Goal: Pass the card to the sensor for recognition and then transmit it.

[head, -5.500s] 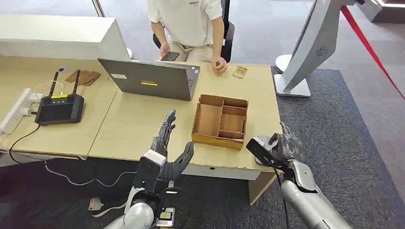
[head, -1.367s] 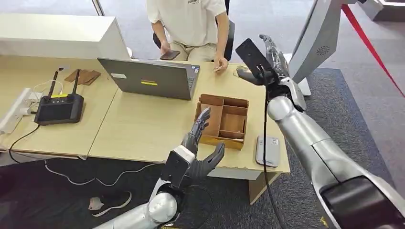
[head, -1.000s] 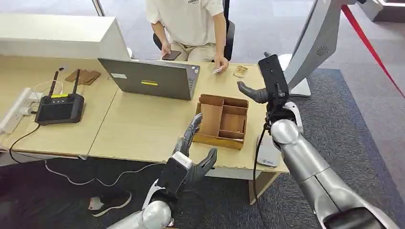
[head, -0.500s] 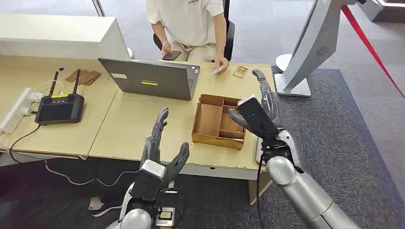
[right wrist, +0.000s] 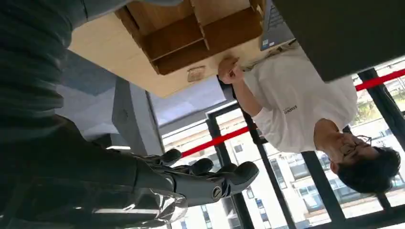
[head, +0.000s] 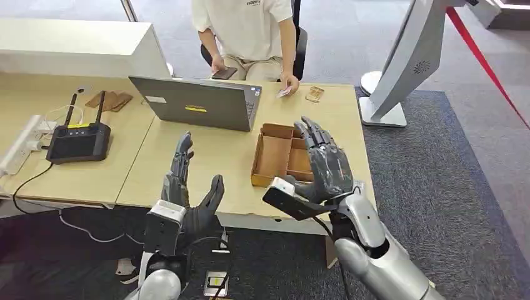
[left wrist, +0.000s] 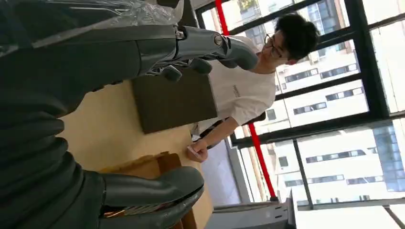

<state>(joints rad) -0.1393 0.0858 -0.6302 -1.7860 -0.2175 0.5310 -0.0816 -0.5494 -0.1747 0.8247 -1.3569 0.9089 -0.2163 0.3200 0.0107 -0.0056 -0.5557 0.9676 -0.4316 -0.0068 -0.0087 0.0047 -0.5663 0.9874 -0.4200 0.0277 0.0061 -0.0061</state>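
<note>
A small white card (head: pixel 284 92) is pinched in the hand of a seated person (head: pixel 250 28) at the far edge of the table; the person's hand with the card (right wrist: pixel 229 71) also shows in the right wrist view. My right hand (head: pixel 322 165) hovers over the table's front edge beside the wooden box (head: pixel 265 181), fingers spread and holding nothing. It covers most of the grey sensor, of which a pale sliver (head: pixel 358 185) shows by the wrist. My left hand (head: pixel 186 197) is raised in front of the table, fingers apart and empty.
A grey laptop (head: pixel 197 103) stands open facing the person. A black controller with antennas (head: pixel 78 142) and a white power strip (head: pixel 22 147) lie at the left. A white kiosk stand (head: pixel 400 69) rises on the carpet to the right.
My right hand has drawn back from the person's end of the table and come up near the front edge. My left hand has shifted left. The person keeps the card.
</note>
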